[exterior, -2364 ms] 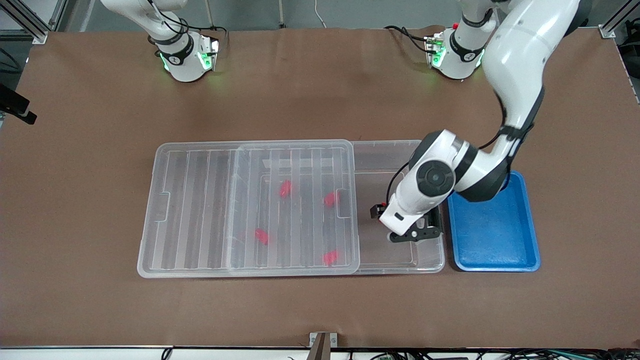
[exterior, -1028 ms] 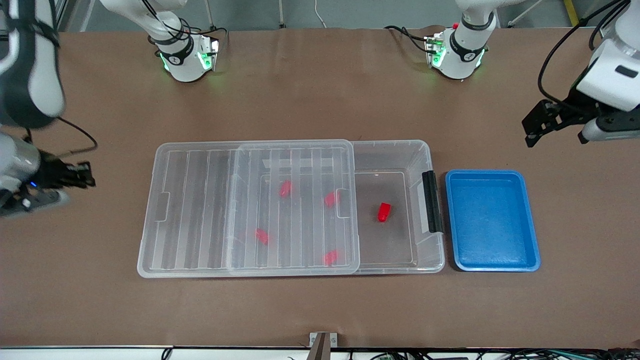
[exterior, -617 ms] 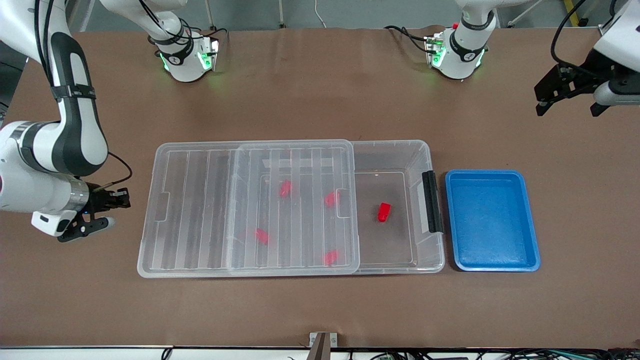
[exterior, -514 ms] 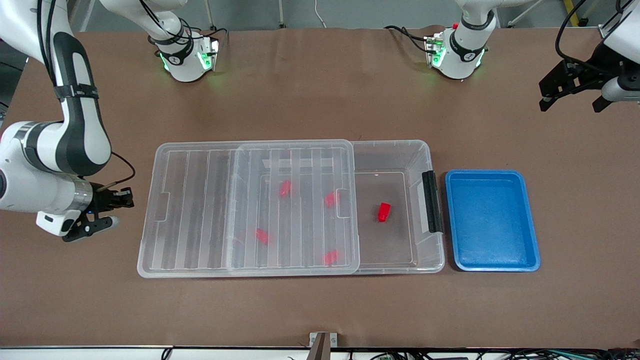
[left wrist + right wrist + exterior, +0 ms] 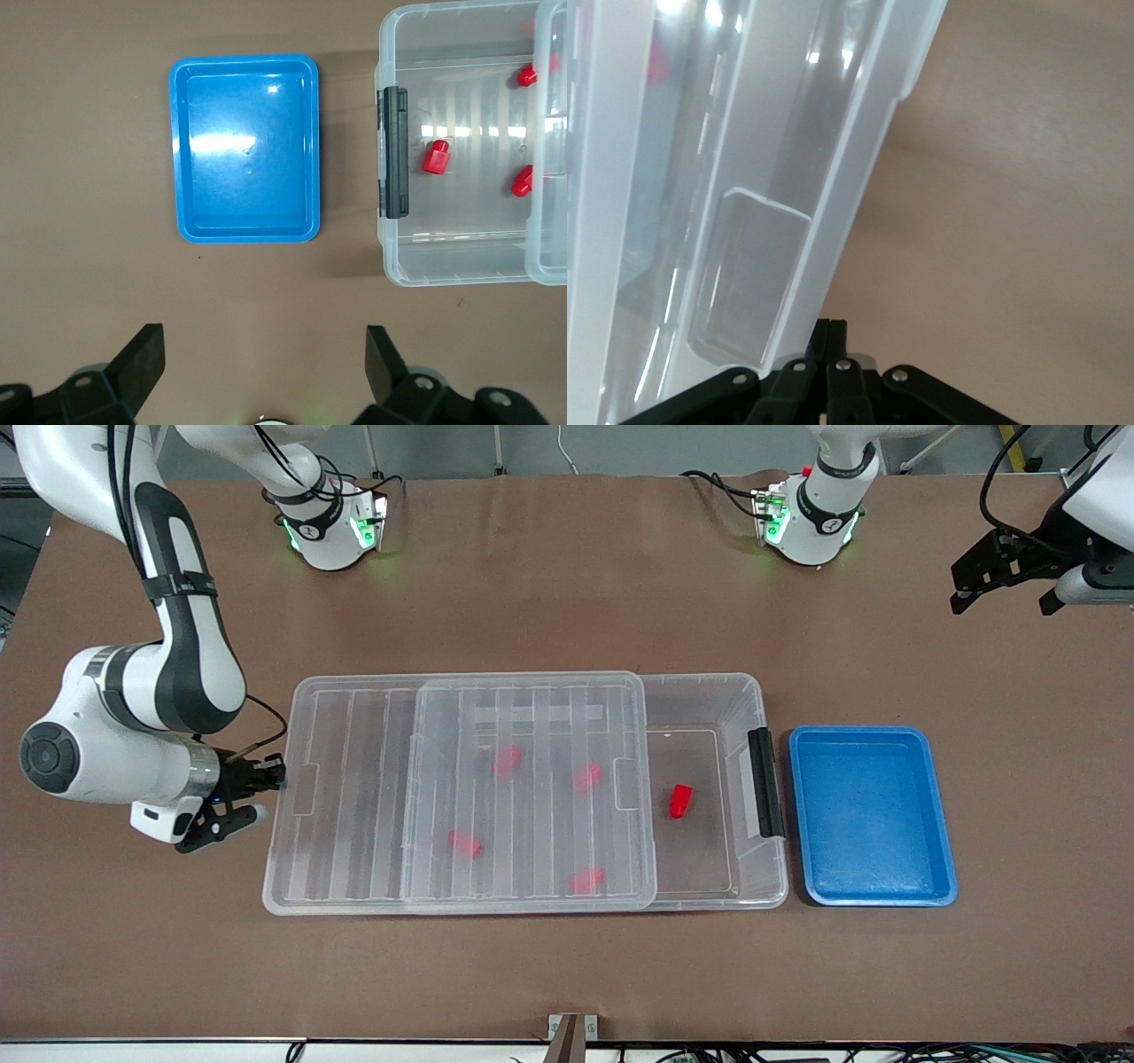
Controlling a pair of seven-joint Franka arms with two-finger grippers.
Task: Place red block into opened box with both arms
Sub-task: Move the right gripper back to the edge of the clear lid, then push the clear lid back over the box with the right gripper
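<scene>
One red block point(image 5: 679, 801) lies on the floor of the clear box point(image 5: 760, 691), in its uncovered part by the black handle point(image 5: 765, 782); it also shows in the left wrist view point(image 5: 435, 157). Several more red blocks show through the ribbed clear lid point(image 5: 354, 806), which covers most of the box and overhangs it toward the right arm's end. My right gripper point(image 5: 268, 776) is shut, its fingertips point(image 5: 830, 329) against the short edge of that lid point(image 5: 744, 177). My left gripper point(image 5: 1001, 598) hangs open and empty over bare table at the left arm's end point(image 5: 263, 341).
A blue tray point(image 5: 873, 815) lies beside the box's handle end, toward the left arm's end, and holds nothing; the left wrist view shows the tray point(image 5: 245, 146) from above. Brown table surface surrounds the box.
The left gripper left a red block in the box and rose away. The right arm came in, and in the last half second the lid slid toward the left arm's end with the right gripper following.
</scene>
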